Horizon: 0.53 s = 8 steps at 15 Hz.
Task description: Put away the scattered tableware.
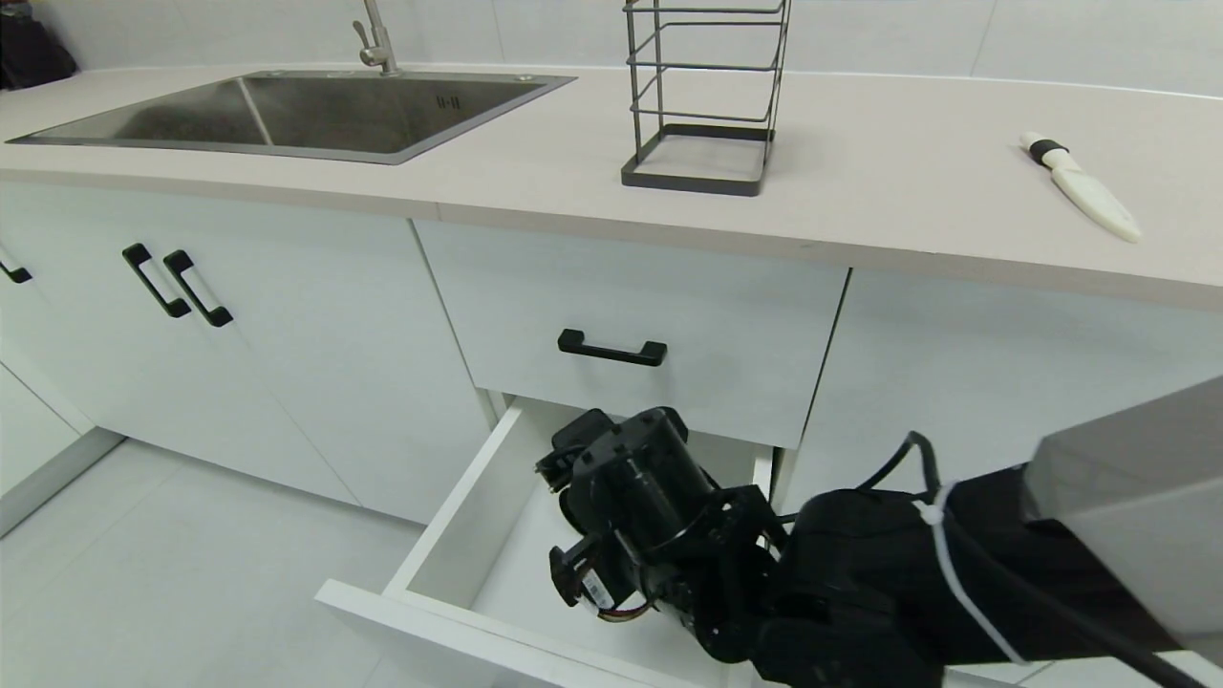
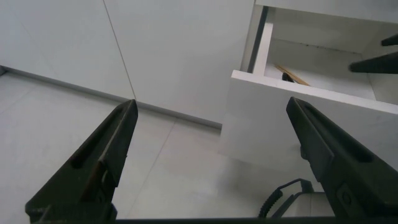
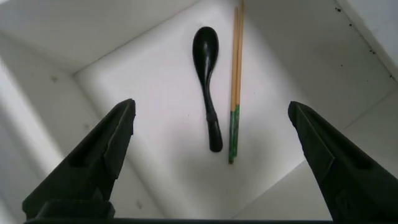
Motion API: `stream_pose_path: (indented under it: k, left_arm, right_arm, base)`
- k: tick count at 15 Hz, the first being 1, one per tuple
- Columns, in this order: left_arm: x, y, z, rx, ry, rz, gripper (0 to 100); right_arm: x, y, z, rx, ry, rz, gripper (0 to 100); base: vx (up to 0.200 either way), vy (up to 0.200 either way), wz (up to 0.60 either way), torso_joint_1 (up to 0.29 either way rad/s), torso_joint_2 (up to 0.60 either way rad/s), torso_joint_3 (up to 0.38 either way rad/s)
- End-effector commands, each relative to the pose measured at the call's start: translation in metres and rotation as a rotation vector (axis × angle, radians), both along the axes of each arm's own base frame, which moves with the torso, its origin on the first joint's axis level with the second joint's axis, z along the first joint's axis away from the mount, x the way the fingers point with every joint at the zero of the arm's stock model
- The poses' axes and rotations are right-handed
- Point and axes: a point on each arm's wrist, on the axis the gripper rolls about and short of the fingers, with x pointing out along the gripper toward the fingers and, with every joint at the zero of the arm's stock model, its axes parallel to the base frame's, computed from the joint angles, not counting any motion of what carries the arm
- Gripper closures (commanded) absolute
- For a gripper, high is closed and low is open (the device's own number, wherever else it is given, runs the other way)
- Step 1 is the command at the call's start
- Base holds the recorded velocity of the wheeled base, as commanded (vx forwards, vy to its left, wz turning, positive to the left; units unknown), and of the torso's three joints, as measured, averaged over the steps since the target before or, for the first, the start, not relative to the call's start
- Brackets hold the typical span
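Hanging inside the pulled-out white lower drawer [image 1: 459, 516], the right gripper [image 3: 209, 106] has its jaws spread wide and empty above a glossy black spoon [image 3: 208, 93] and a pair of wooden chopsticks with green ends [image 3: 235, 81], which lie side by side on the drawer floor. The left gripper [image 2: 211, 102], jaws also apart, sits low outside the drawer's front. On the pale counter [image 1: 908, 172], a white knife with a black band [image 1: 1080, 186] lies near the right end, not yet put away.

Judging from this, lifting the arm straight up risks striking the closed drawer above, and the flat knife may slip from a shallow pinch. No print is legible.
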Motion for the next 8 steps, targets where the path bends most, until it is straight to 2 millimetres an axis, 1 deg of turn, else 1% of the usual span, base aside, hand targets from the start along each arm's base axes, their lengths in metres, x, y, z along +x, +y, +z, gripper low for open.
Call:
stream_pose_path:
  k: [1, 2, 3, 4, 6, 7, 8]
  left_arm:
    - [0.0, 0.0, 0.0, 0.0, 0.0, 0.0, 0]
    - [0.0, 0.0, 0.0, 0.0, 0.0, 0.0, 0]
    - [0.0, 0.0, 0.0, 0.0, 0.0, 0.0, 0]
    - [0.0, 0.0, 0.0, 0.0, 0.0, 0.0, 0]
    - [0.0, 0.0, 0.0, 0.0, 0.0, 0.0, 0]
    - [0.0, 0.0, 0.0, 0.001, 0.0, 0.0, 0]
    - [0.0, 0.0, 0.0, 0.0, 0.0, 0.0, 0]
  right_arm:
    - [-0.029, -0.036, 0.03, 0.116, -0.061, 0.039, 0]
    - [-0.036, -0.046, 0.03, 0.168, -0.07, 0.082, 0]
    - [-0.039, -0.05, 0.029, 0.188, -0.068, 0.109, 0]
    - [-0.052, -0.069, 0.021, 0.22, -0.073, 0.197, 0]
    - [-0.059, -0.093, 0.012, 0.162, -0.09, 0.279, 0]
    - [-0.061, -0.099, 0.012, 0.16, -0.1, 0.302, 0]
    - [-0.06, -0.098, 0.016, 0.18, -0.114, 0.311, 0]
  base:
    - [0.0, 0.0, 0.0, 0.0, 0.0, 0.0]
    - [0.0, 0.0, 0.0, 0.0, 0.0, 0.0]
    - [0.0, 0.0, 0.0, 0.0, 0.0, 0.0]
    - [0.0, 0.0, 0.0, 0.0, 0.0, 0.0]
    - [0.0, 0.0, 0.0, 0.0, 0.0, 0.0]
    - [0.0, 0.0, 0.0, 0.0, 0.0, 0.0]
    - [0.0, 0.0, 0.0, 0.0, 0.0, 0.0]
